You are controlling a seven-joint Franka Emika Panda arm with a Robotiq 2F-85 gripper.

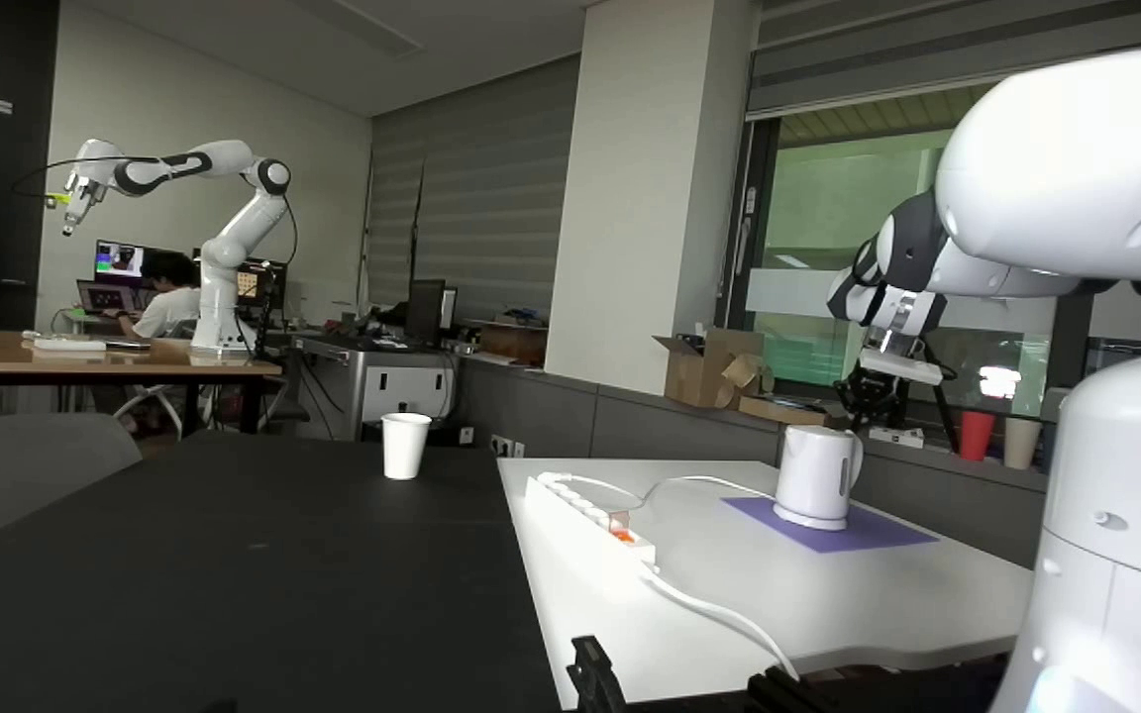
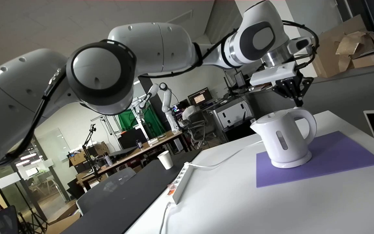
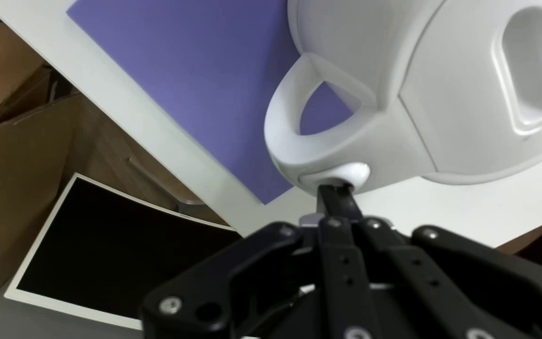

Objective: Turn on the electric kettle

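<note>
The electric kettle is white and stands upright on its base on a purple mat. It shows in both exterior views (image 1: 812, 477) (image 2: 282, 139) and in the wrist view (image 3: 459, 127). Its loop handle (image 3: 322, 146) has a small white switch (image 3: 358, 172) on top. My gripper (image 3: 336, 187) is shut, with its fingertips together and nothing between them. The tips meet the switch in the wrist view and seem to touch it; the exact contact is partly hidden. In an exterior view the gripper (image 2: 298, 104) points down onto the top of the handle.
The purple mat (image 2: 342, 156) lies on a white table (image 2: 226, 195). A white power strip (image 2: 181, 183) and its cables run along the table's edge beside a black table (image 1: 254, 555). A white paper cup (image 1: 404, 446) stands there. A dark framed panel (image 3: 125, 249) is beyond the white table's edge.
</note>
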